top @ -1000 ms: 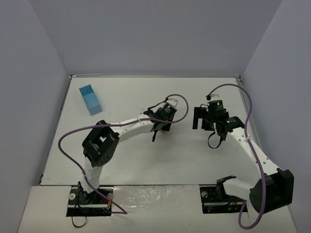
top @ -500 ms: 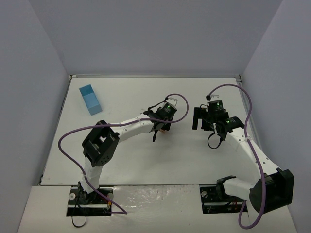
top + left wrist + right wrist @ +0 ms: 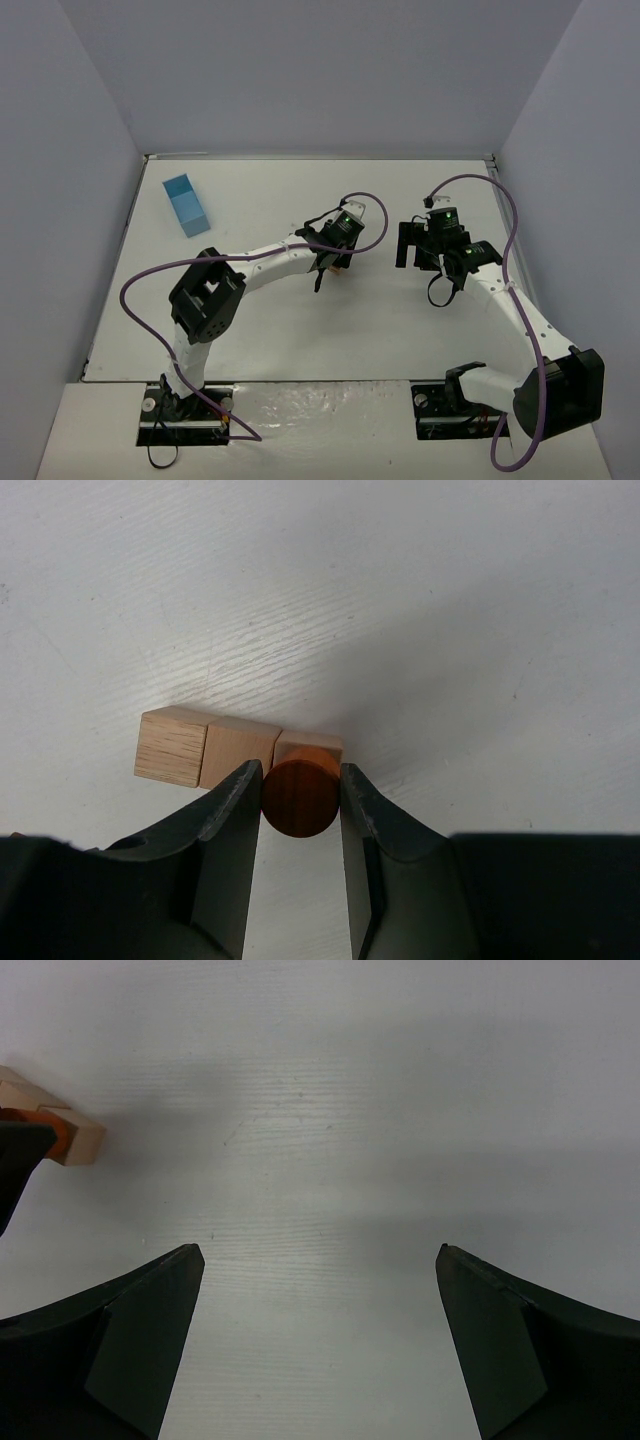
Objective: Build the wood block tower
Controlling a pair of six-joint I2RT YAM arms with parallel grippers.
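Light-blue box near the far-left corner of the white table

Right wrist view: tan blocks cut by left edge.

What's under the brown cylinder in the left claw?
A tan block, end of a row of three. The cylinder, gripped in the left claw, covers most of it; only its far edge shows. Whether they touch is hidden.

Right hand agape, tan blocks left
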